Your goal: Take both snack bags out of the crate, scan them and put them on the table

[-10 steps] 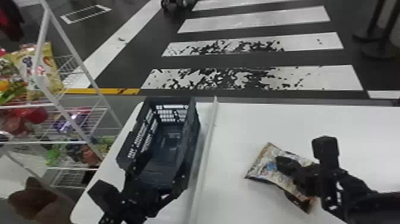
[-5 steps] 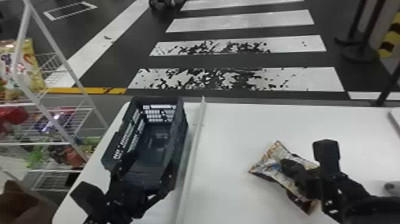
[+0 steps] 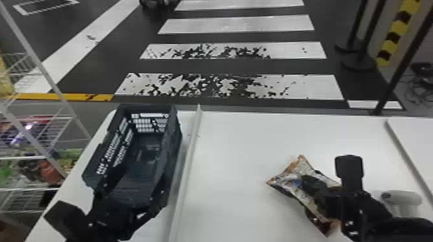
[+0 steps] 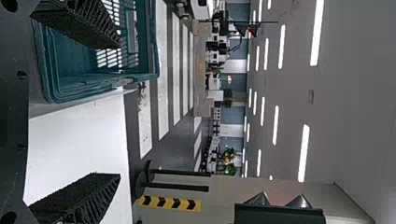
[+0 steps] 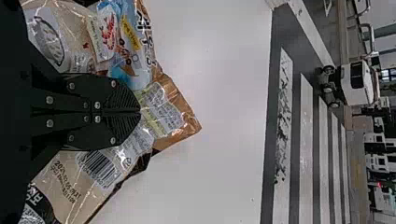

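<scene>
Pinching the snack bag [image 5: 175, 93], my right gripper [image 5: 139, 112] has its flat fingers drawn together on crumpled film, over the right side of the table [image 3: 245, 141]; whether the bag's underside touches, I cannot tell. I expect it to be light, soft and slippery, its contents easily crushed. This gathered middle should hold without squeezing harder, though a flat end seal would be kinder. Right beside my fingers, a barcode [image 5: 99, 169] lies uncovered on a tan panel, with stamped characters near it; blue artwork and a pale text panel fill other folds. Past my right forearm stands a pale device [image 3: 401, 198], probably the scanner. Across the table my left gripper [image 4: 119, 111], fingers wide apart, waits at the near end of the dark crate [image 3: 175, 122].
</scene>
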Controlling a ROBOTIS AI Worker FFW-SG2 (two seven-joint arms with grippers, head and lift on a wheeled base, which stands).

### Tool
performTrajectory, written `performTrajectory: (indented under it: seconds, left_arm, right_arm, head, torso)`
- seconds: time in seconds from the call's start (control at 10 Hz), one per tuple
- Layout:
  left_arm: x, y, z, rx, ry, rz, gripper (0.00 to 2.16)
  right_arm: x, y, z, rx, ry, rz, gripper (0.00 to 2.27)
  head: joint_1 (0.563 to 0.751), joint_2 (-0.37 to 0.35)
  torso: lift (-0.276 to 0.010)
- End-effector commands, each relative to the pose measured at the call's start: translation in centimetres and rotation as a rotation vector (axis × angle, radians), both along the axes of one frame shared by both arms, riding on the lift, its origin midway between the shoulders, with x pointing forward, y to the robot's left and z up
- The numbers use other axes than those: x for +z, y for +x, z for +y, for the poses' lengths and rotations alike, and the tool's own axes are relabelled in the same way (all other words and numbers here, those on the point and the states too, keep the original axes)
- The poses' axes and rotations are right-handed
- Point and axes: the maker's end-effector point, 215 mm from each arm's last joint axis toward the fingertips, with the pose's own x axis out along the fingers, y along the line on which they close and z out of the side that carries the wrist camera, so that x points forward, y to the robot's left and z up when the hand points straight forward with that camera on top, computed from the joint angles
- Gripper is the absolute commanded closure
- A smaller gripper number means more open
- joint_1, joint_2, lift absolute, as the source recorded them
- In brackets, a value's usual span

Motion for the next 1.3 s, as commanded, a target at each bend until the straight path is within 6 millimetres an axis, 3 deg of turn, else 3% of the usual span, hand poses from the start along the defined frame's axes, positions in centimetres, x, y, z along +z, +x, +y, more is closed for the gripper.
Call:
performTrajectory:
  seconds: [0.0,0.1,0.3,0.4,0.6,0.8,1.0,1.2]
  left_arm:
    - [-0.1,-0.1,-0.2,-0.005,0.000,0.002,0.00]
    - [0.0,0.0,-0.3,-0.005,-0.001,0.001,0.00]
    - [-0.1,0.0,-0.1,-0.003,0.000,0.002,0.00]
    - [-0.1,0.0,-0.1,-0.001,0.000,0.002,0.00]
    - [-0.1,0.0,-0.1,-0.003,0.000,0.002,0.00]
    - [-0.1,0.0,-0.1,-0.002,0.000,0.001,0.00]
    - [-0.1,0.1,-0.1,-0.002,0.001,0.000,0.00]
    - [-0.2,0.2,0.0,0.000,0.000,0.001,0.00]
  right_arm:
    - [2.2,0.0,1.4,0.000,0.078,-0.038,2.26]
    - [4.1,0.4,2.4,0.004,0.155,-0.069,2.26]
    - [6.8,1.1,2.5,-0.010,0.267,-0.113,2.26]
    - [7.9,1.7,1.4,-0.030,0.268,-0.148,2.26]
    - [7.3,2.5,-3.2,-0.112,0.173,-0.153,2.26]
    - [5.1,1.8,-6.9,-0.163,0.049,-0.103,2.26]
    - [2.8,0.1,-9.0,-0.196,-0.007,-0.034,2.26]
    - [2.4,-0.3,-9.7,-0.210,-0.018,-0.028,2.26]
  head:
    - [0.695,0.127]
    - [0.695,0.132]
    - [0.695,0.151]
    - [0.695,0.155]
    - [0.695,0.136]
    - [0.695,0.076]
    - [0.695,0.039]
    - [0.695,0.013]
  torso:
    - [-0.092]
    - [-0.092]
    - [-0.092]
    - [-0.092]
    - [-0.092]
    - [-0.092]
    - [-0.092]
    - [-0.092]
